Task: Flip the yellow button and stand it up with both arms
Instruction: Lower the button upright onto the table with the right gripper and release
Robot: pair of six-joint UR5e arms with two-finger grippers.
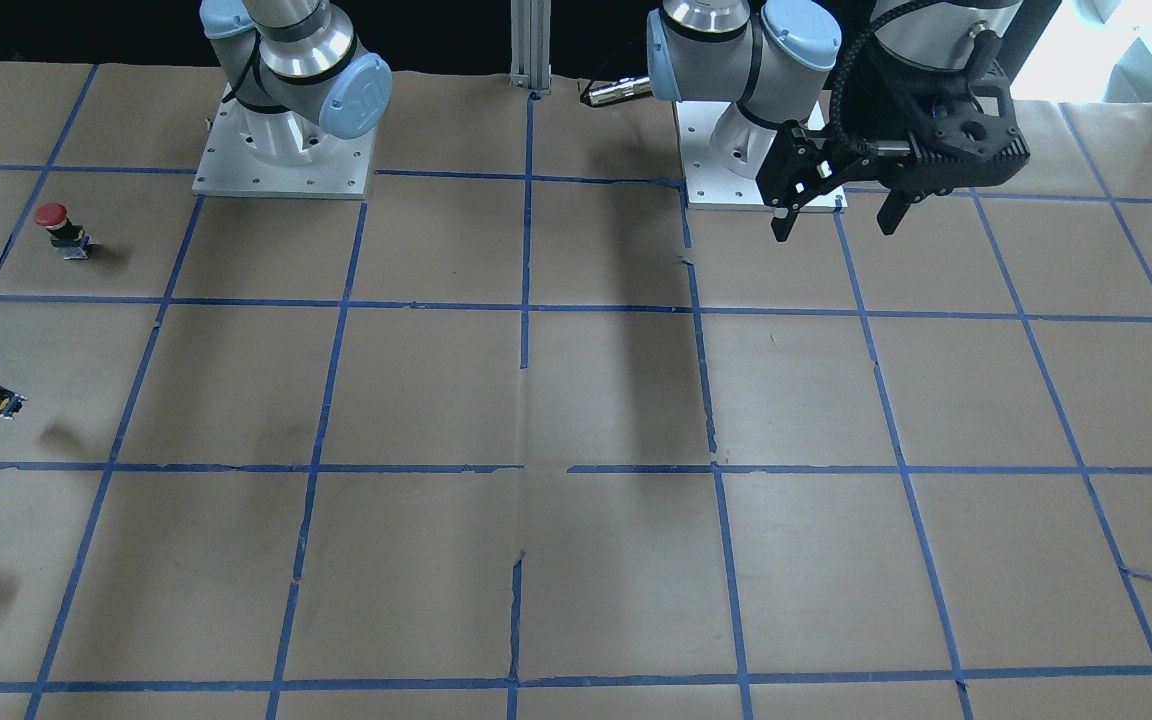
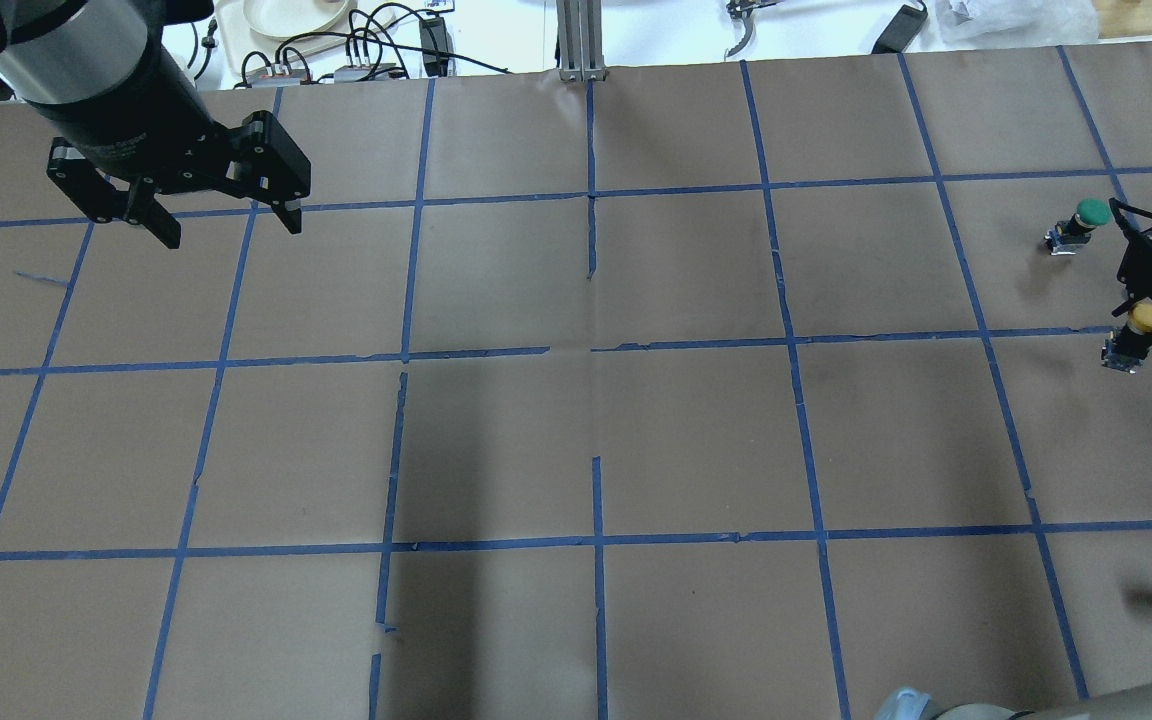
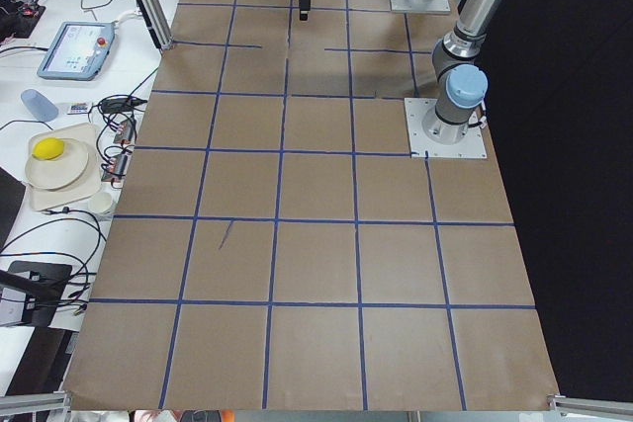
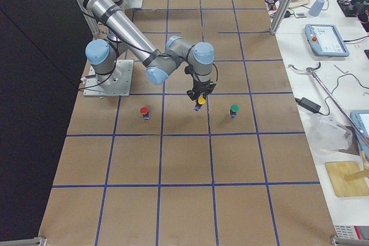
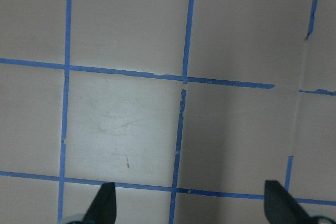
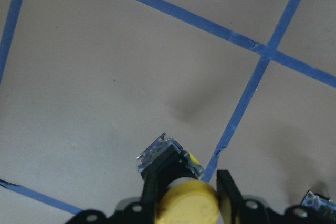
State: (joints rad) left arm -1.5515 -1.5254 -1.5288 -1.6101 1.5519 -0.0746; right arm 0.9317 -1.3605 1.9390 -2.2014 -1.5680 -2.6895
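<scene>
Surface: table [image 2: 576, 430] covered w/ brown paper, blue tape grid across it, tape torn in spots.
Yellow button [image 2: 1136, 335]: round yellow cap, black cylindrical body, grey-blue contact block w/ shiny metal edges. Off the paper, in mid-air at the robot's right end of the table. Tilted: cap up toward the wrist, block down and outward. Its shadow falls on the paper beside a tape line.
Right gripper [image 2: 1149, 318]: clamped on the button. Black fingers [image 6: 151, 184] set narrow, one each side of the yellow cap. Contact block sticks out past the tips.
Left gripper [image 2: 229, 230]: hangs well above the paper over the robot's left half of the table, touching nothing. Fingers [image 5: 105, 205] spread wide, holding nothing; wrist cam shows only paper and tape between them.
Left gripper vs button: well apart, at opp. ends of the table.
Neighbours: red button [image 1: 61, 228] upright on the paper, on the robot's side of the held one. Green button [image 2: 1081, 222] upright, on the far side. From the right-end cam the yellow one hangs between the two, near both, touching neither.
Beyond the paper: white bench w/ cables, plate [image 3: 69, 173] and tablet-like control unit [image 3: 77, 46], well apart from the buttons.
</scene>
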